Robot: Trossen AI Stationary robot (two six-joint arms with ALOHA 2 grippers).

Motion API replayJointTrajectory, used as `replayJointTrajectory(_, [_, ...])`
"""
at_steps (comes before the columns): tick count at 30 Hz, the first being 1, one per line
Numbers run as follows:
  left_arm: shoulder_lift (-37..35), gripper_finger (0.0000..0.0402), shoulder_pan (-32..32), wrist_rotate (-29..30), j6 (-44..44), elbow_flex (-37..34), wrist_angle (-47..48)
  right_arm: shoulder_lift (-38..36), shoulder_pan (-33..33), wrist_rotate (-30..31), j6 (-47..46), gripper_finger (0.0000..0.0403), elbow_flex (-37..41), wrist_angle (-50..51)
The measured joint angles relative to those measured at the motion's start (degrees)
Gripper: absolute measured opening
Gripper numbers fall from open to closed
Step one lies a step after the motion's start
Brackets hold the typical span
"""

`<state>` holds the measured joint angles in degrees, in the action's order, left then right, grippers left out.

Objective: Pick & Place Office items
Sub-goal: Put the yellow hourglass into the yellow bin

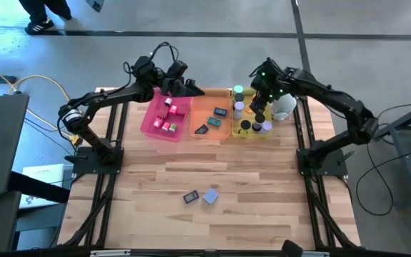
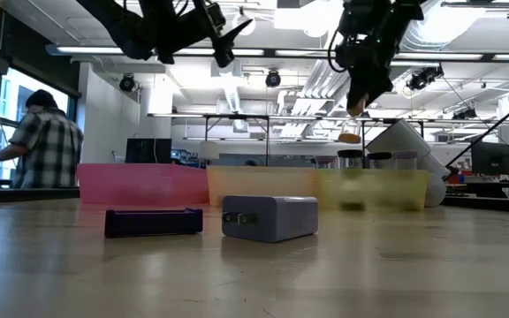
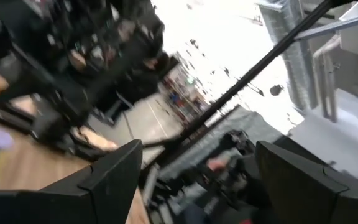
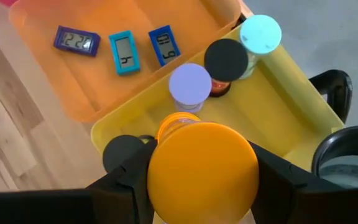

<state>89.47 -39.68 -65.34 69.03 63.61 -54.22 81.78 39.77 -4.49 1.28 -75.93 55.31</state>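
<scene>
One orange-capped roll (image 4: 201,165) sits clamped in my right end effector (image 4: 197,180) above the yellow tray (image 4: 291,118); my left end effector (image 3: 197,180) hangs spread apart.

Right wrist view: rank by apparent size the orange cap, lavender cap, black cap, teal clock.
1. orange cap, held in the right gripper, nearest the camera, so inflated
2. lavender cap and black cap, alike
3. teal clock, roughly similar; unsure

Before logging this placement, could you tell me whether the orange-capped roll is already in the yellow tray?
Not yet. The right gripper holds the orange-capped roll above the yellow tray, clear of the rolls standing inside.
</scene>
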Motion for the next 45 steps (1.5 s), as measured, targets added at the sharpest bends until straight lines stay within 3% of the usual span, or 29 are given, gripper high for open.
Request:
replayJointTrajectory(8, [-1.52, 0.0305, -0.29, 6.14, -11.05, 1.76, 0.06, 0.15, 2.04, -0.17, 0.02, 0.0178, 0.01, -0.24])
replayJointTrajectory(16, [-2.94, 0.0305, -0.71, 8.62, -21.29, 10.56, 2.16, 0.15, 2.38, -0.59, -0.11, 0.0178, 0.0, -0.24])
replayJointTrajectory(20, [-3.04, 0.0305, -1.72, 9.08, -29.58, 17.11, 13.38, 0.15, 2.38, -0.61, -0.13, 0.0178, -0.01, -0.24])
replayJointTrajectory(24, [-3.02, 0.0305, -1.88, 14.59, -42.99, 23.52, 30.84, 0.15, 2.38, -0.6, -0.13, 0.0178, 0.01, -0.3])
replayJointTrajectory(32, [-2.99, 0.0305, -1.84, 32.76, -67.96, 31.39, 63.95, 1.01, 2.39, -0.33, 1.6, 0.0178, -0.01, -1.61])
replayJointTrajectory(37, [-2.89, 0.0305, -1.79, 41.17, -72.61, 31.63, 75.04, 5.22, 3.54, 1.67, 2.23, 0.0178, -0.01, -0.24])
replayJointTrajectory(45, [-2.89, 0.0305, -1.54, 42.23, -76.37, 31.63, 87.51, 11.51, 5.1, 1.79, 5.48, 0.0178, -0.01, -4.66])
